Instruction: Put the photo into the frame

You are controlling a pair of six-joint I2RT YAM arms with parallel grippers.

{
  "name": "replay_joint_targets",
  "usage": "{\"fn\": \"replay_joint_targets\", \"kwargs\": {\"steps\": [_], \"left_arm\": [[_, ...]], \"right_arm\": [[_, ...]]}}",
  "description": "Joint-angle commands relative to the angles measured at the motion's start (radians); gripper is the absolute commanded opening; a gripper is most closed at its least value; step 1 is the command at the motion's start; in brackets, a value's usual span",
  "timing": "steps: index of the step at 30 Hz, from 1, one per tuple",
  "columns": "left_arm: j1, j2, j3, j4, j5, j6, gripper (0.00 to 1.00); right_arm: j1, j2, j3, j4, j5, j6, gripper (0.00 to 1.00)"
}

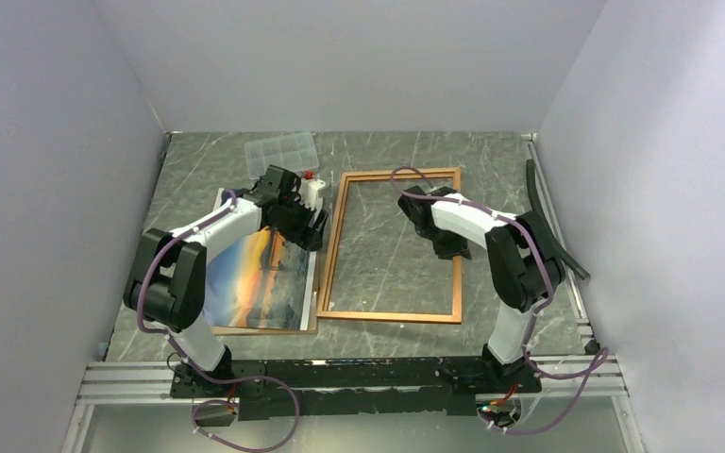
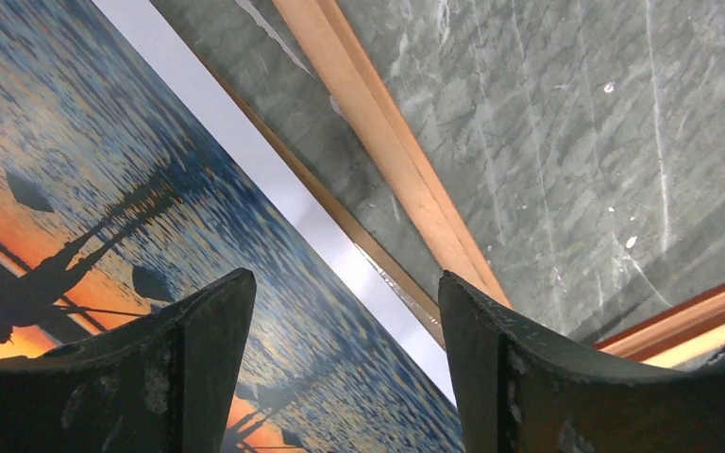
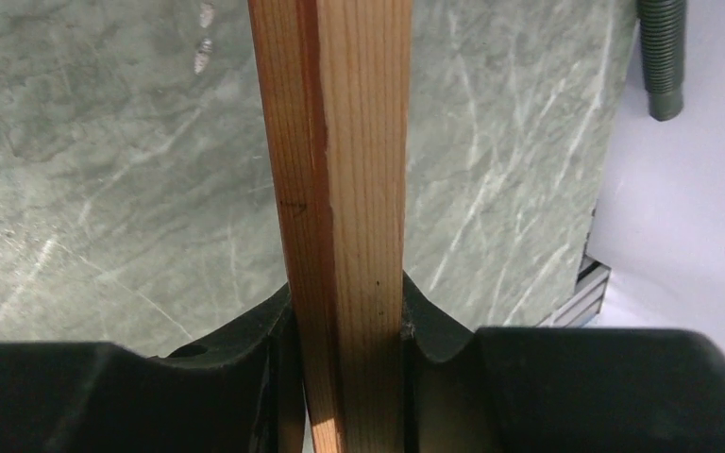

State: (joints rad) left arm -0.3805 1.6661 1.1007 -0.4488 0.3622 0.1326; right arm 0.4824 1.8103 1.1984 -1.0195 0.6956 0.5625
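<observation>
The right gripper (image 3: 347,307) clamps the three-o'clock rail of the frame (image 1: 387,317), likely steadying it, while the left gripper (image 2: 345,283) hangs wide open and empty over the photo (image 1: 250,283), lying at its nine o'clock.

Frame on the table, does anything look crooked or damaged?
The thin reddish-orange wooden frame lies slightly skewed to the edges of the grey-green marble tabletop, its right rail clamped in the right jaws. No breakage shows.

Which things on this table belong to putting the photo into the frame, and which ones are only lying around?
Job: photo; frame.
Lying about: clear compartment box; brown board under the photo.
</observation>
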Motion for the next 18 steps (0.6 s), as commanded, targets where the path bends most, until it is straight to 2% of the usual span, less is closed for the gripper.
{"fn": "replay_joint_targets", "kwargs": {"steps": [1, 6, 10, 18], "left_arm": [[0.048, -0.056, 0.073, -0.090, 0.052, -0.024, 0.77], [0.167, -0.078, 0.113, -0.183, 0.112, -0.004, 0.79], [0.269, -0.116, 0.134, -0.246, 0.148, 0.039, 0.81], [0.404, -0.160, 0.143, -0.309, 0.199, 0.078, 0.82]], "right_arm": [[-0.005, 0.030, -0.015, 0.072, 0.039, 0.046, 0.31], [-0.021, 0.062, -0.017, 0.107, 0.057, 0.034, 0.33], [-0.030, 0.090, -0.027, 0.119, 0.066, 0.019, 0.41], [-0.031, 0.101, -0.074, 0.161, 0.055, 0.007, 0.46]]}}
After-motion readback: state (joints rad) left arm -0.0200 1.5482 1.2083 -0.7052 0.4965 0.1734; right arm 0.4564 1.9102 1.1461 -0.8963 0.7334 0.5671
